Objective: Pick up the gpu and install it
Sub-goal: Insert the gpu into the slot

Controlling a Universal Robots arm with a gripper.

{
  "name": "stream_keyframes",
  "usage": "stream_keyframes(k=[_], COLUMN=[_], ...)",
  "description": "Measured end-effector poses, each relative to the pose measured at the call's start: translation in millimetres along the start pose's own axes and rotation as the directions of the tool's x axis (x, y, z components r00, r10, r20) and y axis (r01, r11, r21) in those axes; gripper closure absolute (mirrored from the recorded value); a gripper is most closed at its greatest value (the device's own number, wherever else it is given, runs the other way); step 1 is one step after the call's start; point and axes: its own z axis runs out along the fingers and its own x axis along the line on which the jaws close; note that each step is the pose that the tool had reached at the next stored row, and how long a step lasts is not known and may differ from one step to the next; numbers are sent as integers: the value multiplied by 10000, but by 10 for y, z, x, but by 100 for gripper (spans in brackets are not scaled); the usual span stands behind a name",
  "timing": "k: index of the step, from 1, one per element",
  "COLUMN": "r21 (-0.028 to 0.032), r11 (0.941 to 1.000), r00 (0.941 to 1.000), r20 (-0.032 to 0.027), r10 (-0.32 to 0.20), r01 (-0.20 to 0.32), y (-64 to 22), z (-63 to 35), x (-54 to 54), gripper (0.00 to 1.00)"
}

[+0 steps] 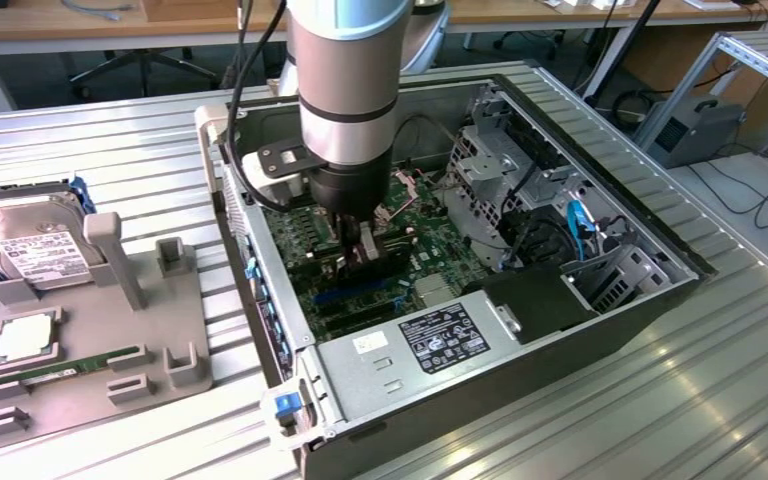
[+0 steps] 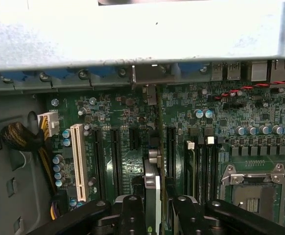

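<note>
My gripper (image 1: 363, 252) is down inside the open computer case (image 1: 651, 300), just above the green motherboard (image 1: 424, 222). It is shut on the gpu (image 1: 365, 268), a thin dark card held on edge. In the wrist view the gpu (image 2: 154, 183) runs edge-on between the two black fingers (image 2: 132, 210) of the gripper (image 2: 157, 213). It stands over the row of black expansion slots (image 2: 115, 156), and its silver bracket end (image 2: 150, 81) lies at the case's rear wall. I cannot tell whether the card's lower edge touches a slot.
A grey fixture (image 1: 157, 340) at the exterior view's left holds a hard drive (image 1: 31, 245), a processor (image 1: 24, 340) and a green memory stick (image 1: 71, 365). The power supply (image 1: 424, 340), drive cage (image 1: 504, 170) and cables crowd the case. Beside the card are a white slot (image 2: 78, 161) and the processor socket (image 2: 255, 191).
</note>
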Motion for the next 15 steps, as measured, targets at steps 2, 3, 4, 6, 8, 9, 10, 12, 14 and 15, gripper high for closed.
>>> stream_keyframes(k=[2,3,4,6,8,9,10,12,14,15], r21=[3,3,4,11,23,29,33,39,44,46], r11=[10000,10000,10000,10000,10000,10000,10000,10000,10000,10000], r00=[10000,10000,10000,10000,10000,10000,10000,10000,10000,10000], r20=[3,3,1,3,6,8,9,8,6,6], r10=[12,18,24,25,27,27,27,28,26,26], r01=[-12,-18,-24,-25,-27,-27,-27,-28,-26,-26], y=[0,2,3,6,10,11,12,15,18,18], z=[3,3,3,2,-3,-4,-8,-15,-23,-24], x=[0,-1,0,0,0,0,0,0,0,1], gripper=[73,73,73,73,73,73,73,73,73,73])
